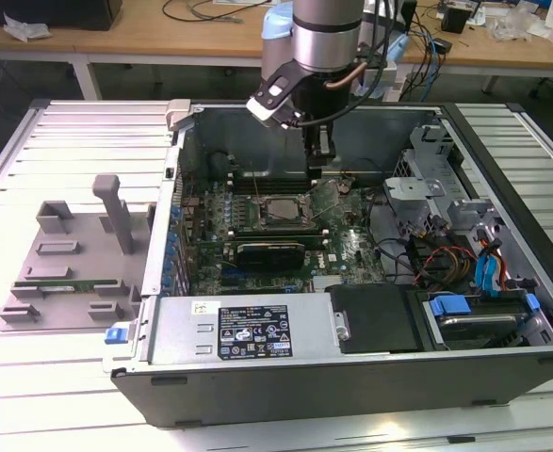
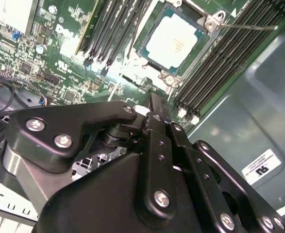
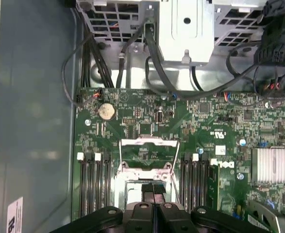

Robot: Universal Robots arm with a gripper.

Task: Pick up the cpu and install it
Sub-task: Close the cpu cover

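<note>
Slatted metal bench (image 1: 59,132), open computer case (image 1: 370,377) lying on it: the cpu placement looks nearly done.
The cpu (image 2: 174,41) lies flat in the motherboard socket, silver top up. The gripper (image 3: 152,191) hovers near it, fingers pressed together on nothing (the socket's metal frame (image 3: 147,141) stands open). I judge that any further move calls for a gentle path clear of the chip.

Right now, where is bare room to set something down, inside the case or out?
Bare slatted table around the grey fixture, and past the case on the exterior view's right. Inside is crowded: cables, memory slots flanking the cpu.
</note>
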